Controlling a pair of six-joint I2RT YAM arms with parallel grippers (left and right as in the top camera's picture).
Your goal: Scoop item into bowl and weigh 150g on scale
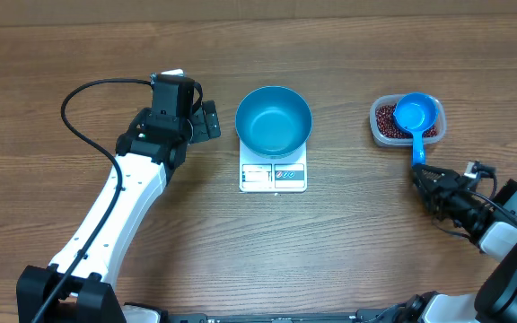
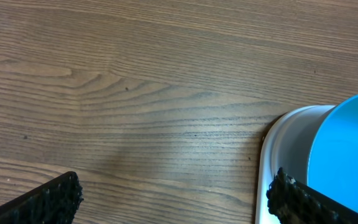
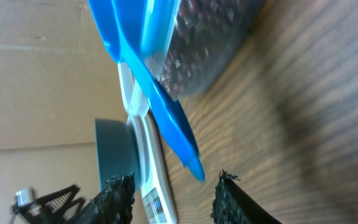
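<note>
A brown wood-grain worktop [image 1: 348, 260] carries everything, with a plain tan wall behind it in the right wrist view. The beans [image 1: 383, 117] lie as a loose maroon mass in a clear tub [image 1: 372, 126] at the right. None are in the bowl [image 1: 274, 121], which stands empty on the scale [image 1: 274, 177] at the centre, well apart from the tub.

A blue scoop [image 1: 413, 114] rests across the tub, its cup over the beans. Its handle [image 1: 417, 148] juts off the near rim, with its long axis running straight toward the right tool [image 1: 420, 174]. That tool sits just at the handle's free end. Its wrist camera shows the handle tip poised at the mouth of the gap between the black fingers [image 3: 118, 193]. The fingers stand partly apart, wider than the handle, and have nothing clamped between them as far as can be seen.

The right arm is plainly the nearer one, so the grasp looks to depend on sliding forward along the handle's line before closing.

The left tool [image 1: 212, 121] hangs fully spread and empty, just beside the scale's left edge.
</note>
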